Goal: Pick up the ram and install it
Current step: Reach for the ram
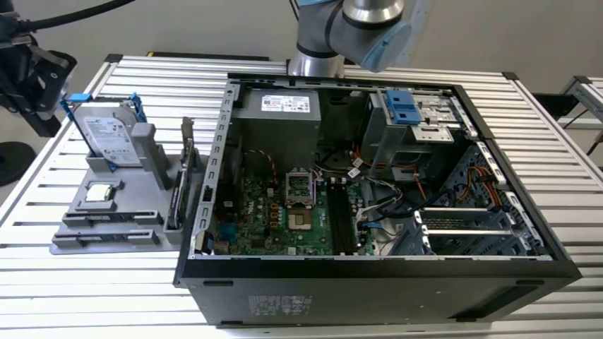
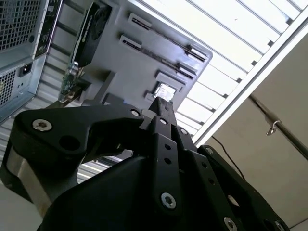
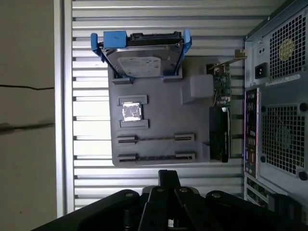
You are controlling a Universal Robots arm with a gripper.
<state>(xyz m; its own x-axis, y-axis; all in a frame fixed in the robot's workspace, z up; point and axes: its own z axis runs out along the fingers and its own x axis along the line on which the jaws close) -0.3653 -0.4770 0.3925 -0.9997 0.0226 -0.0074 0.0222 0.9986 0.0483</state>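
Two thin ram sticks stand edge-on in the slots of the grey parts holder (image 3: 159,115). One ram stick (image 3: 156,138) is nearer the holder's middle and the other (image 3: 156,157) is at its edge. In the second wrist view they show as ram sticks (image 2: 159,36) too, and in the exterior view as ram sticks (image 1: 104,220). My gripper (image 3: 168,174) hangs well above the holder, off the ram end, with its fingers together and nothing between them. In the second wrist view the gripper (image 2: 162,102) points toward the holder.
On the holder are a silver hard drive in a blue frame (image 1: 111,134), a square chip (image 1: 99,192) and an upright card (image 1: 183,176). The open computer case (image 1: 377,183) lies on the exterior view's right, with dark memory slots (image 1: 341,219) on its board. The table edge (image 3: 62,115) runs close to the holder.
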